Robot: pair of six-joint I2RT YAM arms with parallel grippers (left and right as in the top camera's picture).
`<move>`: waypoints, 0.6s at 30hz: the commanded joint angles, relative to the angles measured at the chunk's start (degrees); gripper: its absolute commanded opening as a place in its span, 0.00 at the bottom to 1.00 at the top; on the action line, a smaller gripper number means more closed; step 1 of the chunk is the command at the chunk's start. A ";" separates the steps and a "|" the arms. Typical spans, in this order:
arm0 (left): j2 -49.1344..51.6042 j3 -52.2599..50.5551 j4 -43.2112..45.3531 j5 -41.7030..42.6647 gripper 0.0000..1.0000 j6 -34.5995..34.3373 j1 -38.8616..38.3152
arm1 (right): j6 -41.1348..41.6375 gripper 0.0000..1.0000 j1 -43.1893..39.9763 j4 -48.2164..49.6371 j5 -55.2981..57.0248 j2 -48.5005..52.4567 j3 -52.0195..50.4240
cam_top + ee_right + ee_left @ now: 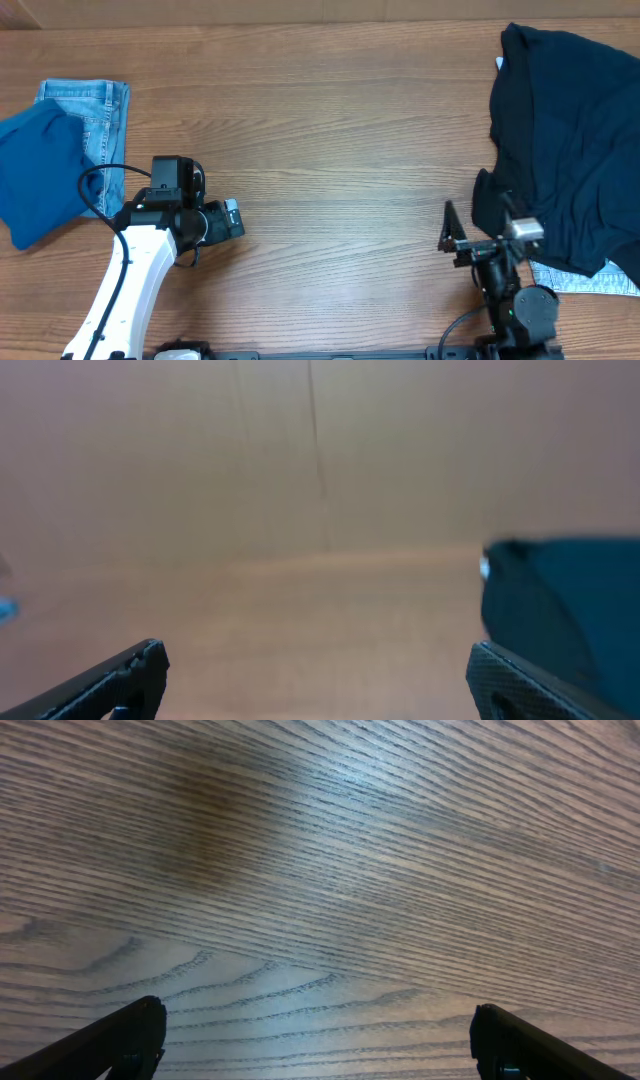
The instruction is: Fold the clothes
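Note:
A folded mid-blue top [38, 175] lies at the far left of the table, on top of light-blue denim jeans [100, 125]. A big dark navy garment [565, 140] lies crumpled at the right; its edge shows in the right wrist view [570, 610]. My left gripper [232, 218] is open and empty over bare wood [320, 1040], right of the blue pile. My right gripper [455, 240] is open and empty [318, 680], just left of the navy garment's lower edge.
A white patterned cloth or paper [585, 282] peeks out under the navy garment at the lower right. The wooden table [330, 130] spans the view. A black cable [95, 190] loops from the left arm over the blue top.

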 commanded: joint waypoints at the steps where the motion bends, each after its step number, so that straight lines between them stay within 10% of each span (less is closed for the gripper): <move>1: 0.33 -0.55 0.20 0.00 1.00 -0.55 -0.37 | 0.02 1.00 0.17 -1.16 0.33 -0.68 -0.59; 18: 0.33 -0.55 0.20 0.00 1.00 -0.55 -0.37 | 0.02 1.00 0.20 -1.46 0.31 -0.57 -0.59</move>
